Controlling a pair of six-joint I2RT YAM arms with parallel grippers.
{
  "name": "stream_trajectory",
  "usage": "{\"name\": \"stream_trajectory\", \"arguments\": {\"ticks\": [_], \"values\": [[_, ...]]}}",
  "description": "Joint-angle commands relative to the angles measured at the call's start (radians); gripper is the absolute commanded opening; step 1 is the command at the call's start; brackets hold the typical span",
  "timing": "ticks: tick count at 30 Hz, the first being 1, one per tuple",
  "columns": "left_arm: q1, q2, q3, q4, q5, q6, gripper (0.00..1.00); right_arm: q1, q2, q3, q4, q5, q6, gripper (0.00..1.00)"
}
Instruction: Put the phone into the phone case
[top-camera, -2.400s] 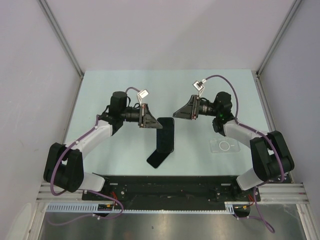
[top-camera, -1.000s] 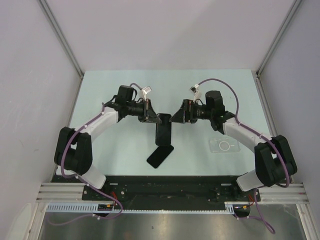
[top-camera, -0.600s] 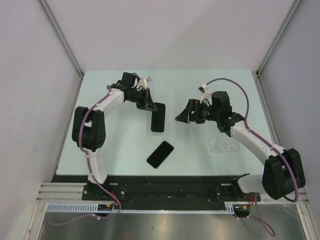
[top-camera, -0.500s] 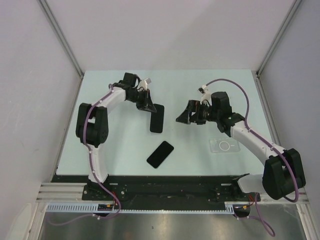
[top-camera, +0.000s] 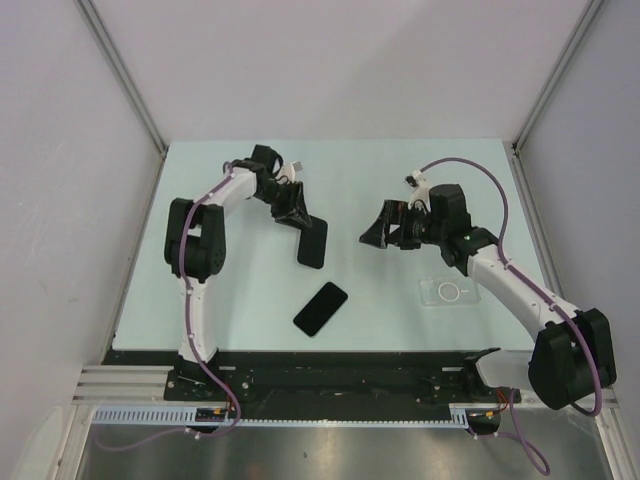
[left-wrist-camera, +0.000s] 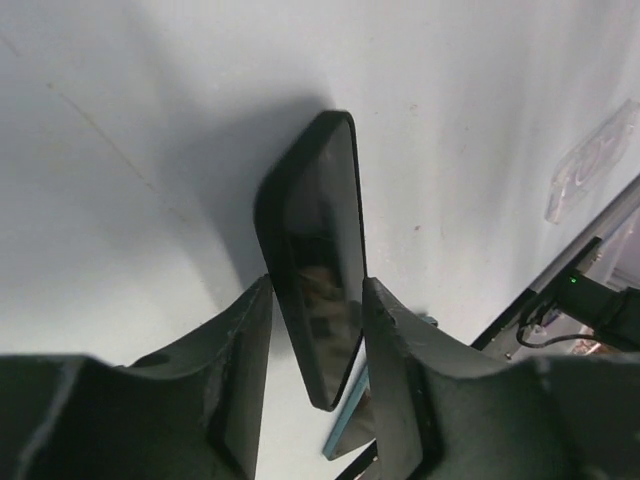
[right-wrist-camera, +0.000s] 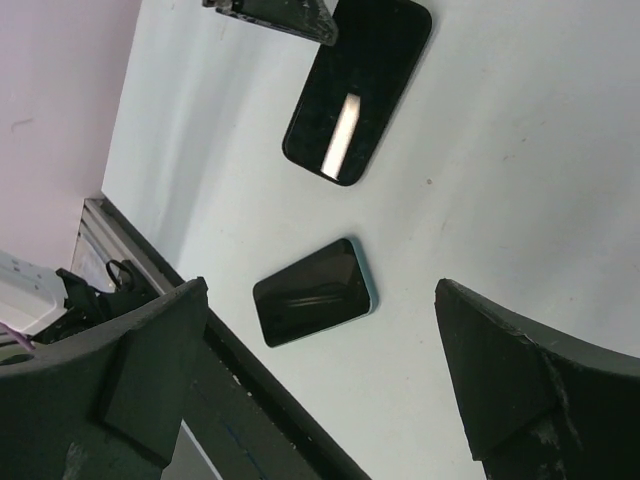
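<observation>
A black phone (top-camera: 312, 242) lies slanted on the pale table, its upper end between the jaws of my left gripper (top-camera: 296, 215). In the left wrist view the phone (left-wrist-camera: 312, 240) stands edge-on between the parted fingers of that gripper (left-wrist-camera: 318, 283), with a gap showing at the left finger (left-wrist-camera: 240, 340). The clear phone case (top-camera: 447, 292), with a white ring in its middle, lies flat at the right. My right gripper (top-camera: 378, 233) hovers wide open and holds nothing, to the right of the phone and up-left of the case.
A second black phone (top-camera: 320, 308) with a teal edge lies flat nearer the front; it also shows below my right gripper (right-wrist-camera: 320, 300) as the teal-edged phone (right-wrist-camera: 300, 298). Grey walls close in both sides. The black base rail (top-camera: 330, 370) runs along the near edge.
My left arm carried the phone left, away from the right gripper, and set it lower; its jaws have parted. My right gripper drew back to the right and opened wider.
</observation>
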Motion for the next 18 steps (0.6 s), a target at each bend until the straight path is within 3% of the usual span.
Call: {"name": "stream_trajectory", "arguments": {"ticks": [1, 4, 10, 11, 14, 16, 18], "values": [[0.008, -0.03, 0.047, -0.025, -0.066, 0.046, 0.46, -0.022, -0.012, 0.013, -0.05, 0.061, 0.036, 1.0], [0.009, -0.057, 0.045, -0.029, -0.103, 0.042, 0.5, -0.037, -0.019, 0.015, -0.096, 0.101, 0.074, 1.0], [0.009, -0.171, -0.01, -0.023, -0.21, -0.018, 0.57, -0.051, -0.047, 0.013, -0.26, 0.397, 0.252, 1.0], [0.008, -0.227, -0.027, -0.012, -0.219, -0.024, 0.69, -0.051, -0.048, 0.013, -0.319, 0.432, 0.314, 1.0], [0.002, -0.355, -0.116, 0.017, -0.253, -0.047, 0.88, -0.065, -0.061, 0.013, -0.46, 0.607, 0.43, 1.0], [-0.011, -0.424, -0.188, 0.028, -0.278, -0.059, 0.98, -0.077, -0.074, 0.013, -0.524, 0.723, 0.539, 0.99], [-0.026, -0.519, -0.264, 0.029, -0.308, -0.067, 1.0, -0.099, -0.08, 0.013, -0.611, 0.794, 0.638, 0.95]]}}
